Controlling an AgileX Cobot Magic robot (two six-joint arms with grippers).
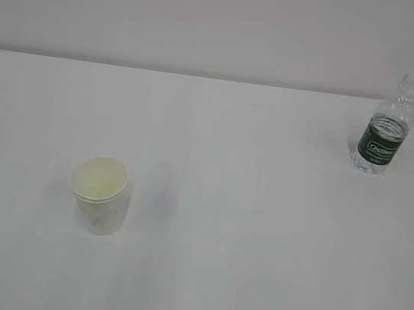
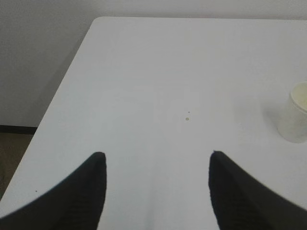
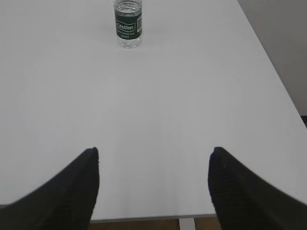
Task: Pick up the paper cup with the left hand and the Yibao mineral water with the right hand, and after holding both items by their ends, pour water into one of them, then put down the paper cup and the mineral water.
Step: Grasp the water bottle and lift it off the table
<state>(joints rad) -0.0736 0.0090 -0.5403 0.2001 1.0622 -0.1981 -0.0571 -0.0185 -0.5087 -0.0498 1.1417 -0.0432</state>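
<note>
Cup [image 1: 98,196]: upright on the white table [image 1: 243,229], front left, nothing visible inside.
Bottle [image 1: 386,128]: upright, capless, far right; contents unclear.
Left claw [image 2: 156,160]: released, empty, short of the cup.
Right claw [image 3: 153,155]: released, empty, well short of the bottle.

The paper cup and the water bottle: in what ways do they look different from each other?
The paper cup is white and opaque; the water bottle is clear plastic with a dark green label. The cup is short with a wide open mouth; the bottle is taller with a narrow, capless neck. The cup stands front left, the bottle far right. Both are upright on the white table, untouched.
</note>
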